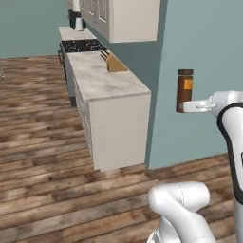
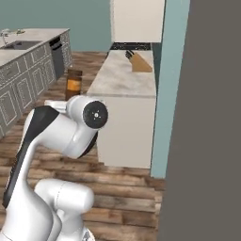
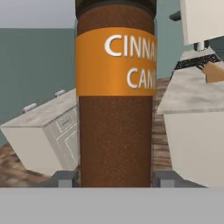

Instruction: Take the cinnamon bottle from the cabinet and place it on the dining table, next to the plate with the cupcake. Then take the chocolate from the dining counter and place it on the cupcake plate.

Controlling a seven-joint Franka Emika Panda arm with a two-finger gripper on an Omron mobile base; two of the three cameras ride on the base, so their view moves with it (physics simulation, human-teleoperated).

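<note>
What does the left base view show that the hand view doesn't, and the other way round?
Left base view alone: the white links of the robot arm.
Hand view alone: the orange label's lettering, and the pincer with a finger each side of the bottle's base.
Both: the cinnamon bottle, upright and held off the floor.

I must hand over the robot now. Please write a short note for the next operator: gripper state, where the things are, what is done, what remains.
Gripper: shut on the cinnamon bottle, gripped near its base and held upright in the air, out of the cabinet.
Surroundings: the bottle hangs over the wood floor beside the marbled counter with the knife block.
Done: bottle taken and lifted.
Left: carry it to the dining table and set it beside the cupcake plate; then move the chocolate onto that plate.
</note>
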